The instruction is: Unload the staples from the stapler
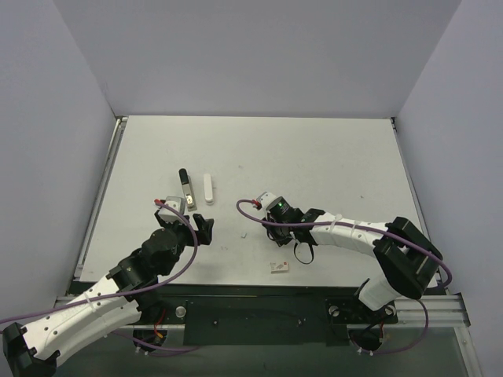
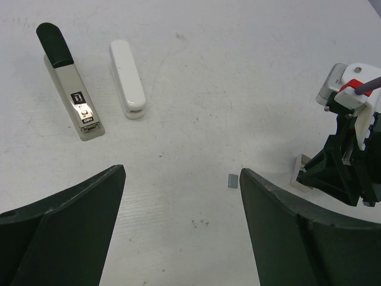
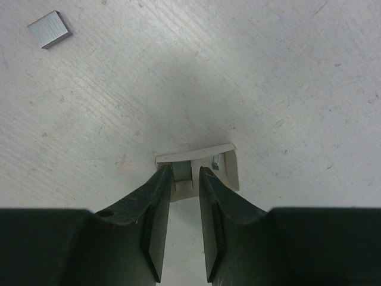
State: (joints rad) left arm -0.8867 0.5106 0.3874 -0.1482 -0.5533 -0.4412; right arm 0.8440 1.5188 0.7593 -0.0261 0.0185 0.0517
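Observation:
The stapler lies taken apart at the back left. Its black-and-silver base bar (image 1: 185,189) (image 2: 69,89) and its white top bar (image 1: 208,188) (image 2: 127,78) lie side by side. My right gripper (image 3: 185,173) (image 1: 267,214) points down into a small open white box (image 3: 229,170) (image 2: 299,172). Its jaws stand a narrow gap apart. A grey staple strip (image 3: 182,170) sits in the box between its tips, touching the left tip only. A second bit (image 3: 215,161) lies in the box. Another staple strip (image 3: 49,28) (image 2: 232,180) lies loose on the table. My left gripper (image 2: 181,173) (image 1: 187,221) is wide open and empty.
A small white card with reddish marks (image 1: 279,268) lies near the table's front edge (image 1: 236,284). The right arm's wrist (image 2: 351,95) stands at the right of the left wrist view. Purple cables trail from both arms.

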